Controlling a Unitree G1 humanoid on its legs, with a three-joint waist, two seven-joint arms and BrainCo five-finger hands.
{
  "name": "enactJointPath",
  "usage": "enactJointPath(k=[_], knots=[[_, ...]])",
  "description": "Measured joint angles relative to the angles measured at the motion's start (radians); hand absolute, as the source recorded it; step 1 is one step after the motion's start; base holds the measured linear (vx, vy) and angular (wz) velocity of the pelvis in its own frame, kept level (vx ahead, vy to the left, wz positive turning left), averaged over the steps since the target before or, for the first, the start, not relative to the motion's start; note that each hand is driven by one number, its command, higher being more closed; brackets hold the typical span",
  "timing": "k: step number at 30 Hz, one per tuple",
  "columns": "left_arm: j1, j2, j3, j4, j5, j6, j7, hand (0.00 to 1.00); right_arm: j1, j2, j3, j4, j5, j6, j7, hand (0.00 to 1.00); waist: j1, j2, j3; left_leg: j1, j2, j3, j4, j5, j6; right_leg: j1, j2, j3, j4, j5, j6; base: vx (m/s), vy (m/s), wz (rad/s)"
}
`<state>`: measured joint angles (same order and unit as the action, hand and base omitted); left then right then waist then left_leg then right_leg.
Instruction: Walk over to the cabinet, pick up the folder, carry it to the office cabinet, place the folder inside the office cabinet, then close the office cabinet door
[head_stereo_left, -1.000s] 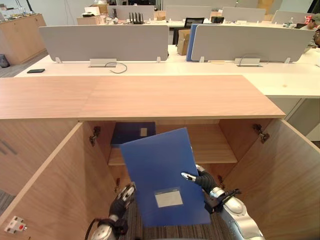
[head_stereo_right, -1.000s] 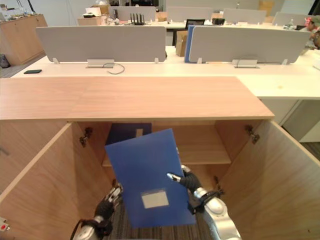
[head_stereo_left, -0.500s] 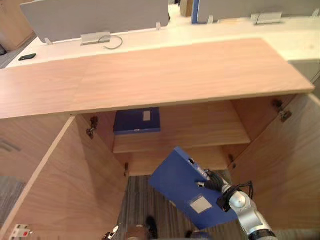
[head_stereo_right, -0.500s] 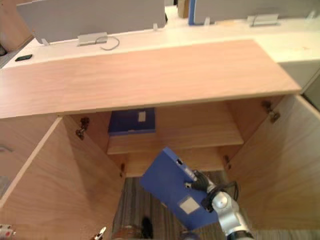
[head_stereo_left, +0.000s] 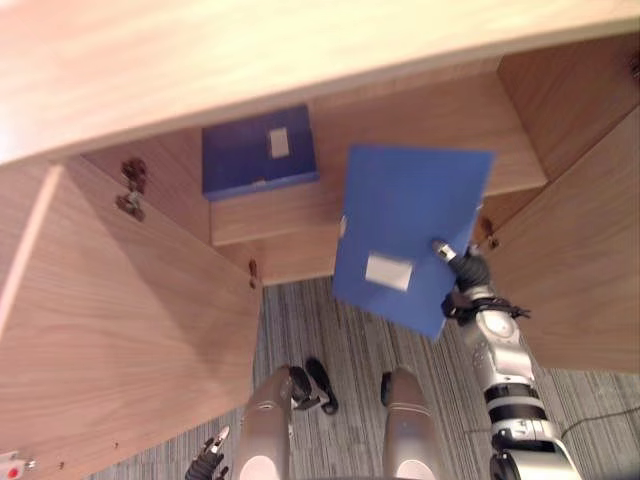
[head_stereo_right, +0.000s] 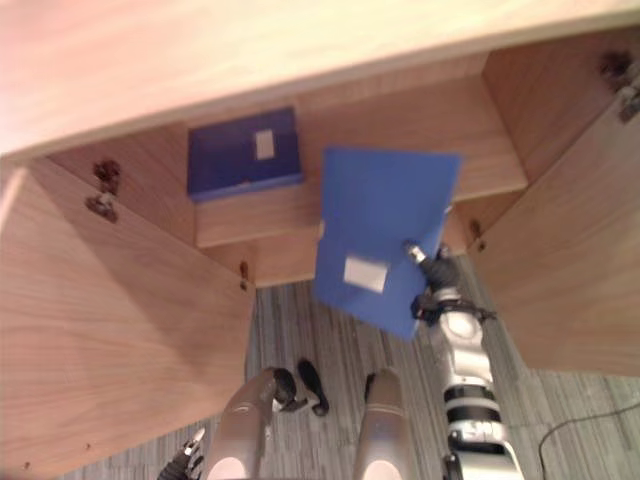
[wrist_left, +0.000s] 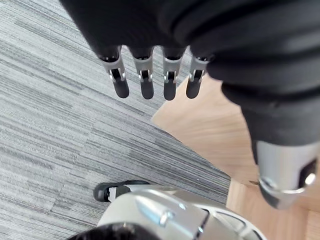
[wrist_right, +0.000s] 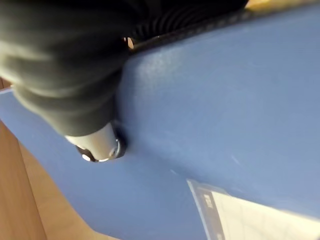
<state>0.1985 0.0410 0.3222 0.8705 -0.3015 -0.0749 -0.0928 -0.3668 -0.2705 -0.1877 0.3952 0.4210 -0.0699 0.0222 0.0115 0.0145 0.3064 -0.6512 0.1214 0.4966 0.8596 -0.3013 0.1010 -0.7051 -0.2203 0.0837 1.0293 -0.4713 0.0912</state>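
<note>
left eye view showed our right hand pinching the folder by its edge, raised before the open cabinet. our left hand hung low, fingers slack, empty. we judged placing underway: next, ease it onto the shelf.

Fingers of right hand hidden behind blue folder; thumb pressed on folder's front. Folder covers part of cabinet shelf. Print on folder's white label too small to read. Same for label of dark blue folder on shelf. left hand partly cut off by lower edge of left eye view. Open left door and right door cut off at sides.
</note>
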Motion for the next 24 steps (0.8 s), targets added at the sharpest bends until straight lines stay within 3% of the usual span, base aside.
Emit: enactJointPath(k=[2,4,10,16,24], knots=[[-0.016,0.013,-0.004,-0.007,0.007,0.000,0.009,0.00,-0.063,-0.031,-0.035,0.045,0.090,-0.010,-0.018,1.00,0.001,-0.019,0.016,-0.052,0.011,0.001,0.029,-0.004,0.005,-0.053,-0.001,-0.006,0.027,0.000,0.000,-0.02,0.079,0.03],[-0.022,0.014,-0.012,-0.018,0.006,0.000,0.015,0.00,-0.100,-0.061,-0.048,0.072,0.171,-0.015,-0.020,1.00,0.003,-0.019,0.033,-0.082,0.018,-0.003,0.044,-0.005,0.007,-0.077,-0.001,-0.011,0.035,0.000,0.000,-0.02,0.051,0.05],[-0.024,0.034,-0.083,-0.037,-0.016,0.003,0.022,0.00,-0.162,-0.075,-0.051,0.075,0.372,-0.020,-0.027,1.00,0.009,0.002,0.060,-0.188,0.040,-0.049,0.105,-0.009,0.014,-0.140,0.003,-0.058,0.064,-0.001,-0.002,-0.03,0.032,0.15],[-0.015,0.036,-0.132,-0.109,-0.024,0.020,0.043,0.00,-0.338,-0.077,0.006,0.050,0.628,-0.026,-0.064,1.00,0.044,0.019,0.083,-0.260,0.041,-0.070,0.141,-0.006,0.020,-0.191,-0.011,-0.083,0.099,-0.003,-0.005,-0.04,0.005,0.13],[-0.010,0.033,-0.165,-0.183,-0.036,0.030,0.093,0.00,-0.647,-0.079,-0.028,0.059,0.902,-0.084,-0.144,1.00,0.092,0.024,0.096,-0.307,0.036,-0.089,0.166,-0.008,0.015,-0.219,-0.033,-0.112,0.123,-0.006,-0.005,-0.03,-0.024,0.10]])
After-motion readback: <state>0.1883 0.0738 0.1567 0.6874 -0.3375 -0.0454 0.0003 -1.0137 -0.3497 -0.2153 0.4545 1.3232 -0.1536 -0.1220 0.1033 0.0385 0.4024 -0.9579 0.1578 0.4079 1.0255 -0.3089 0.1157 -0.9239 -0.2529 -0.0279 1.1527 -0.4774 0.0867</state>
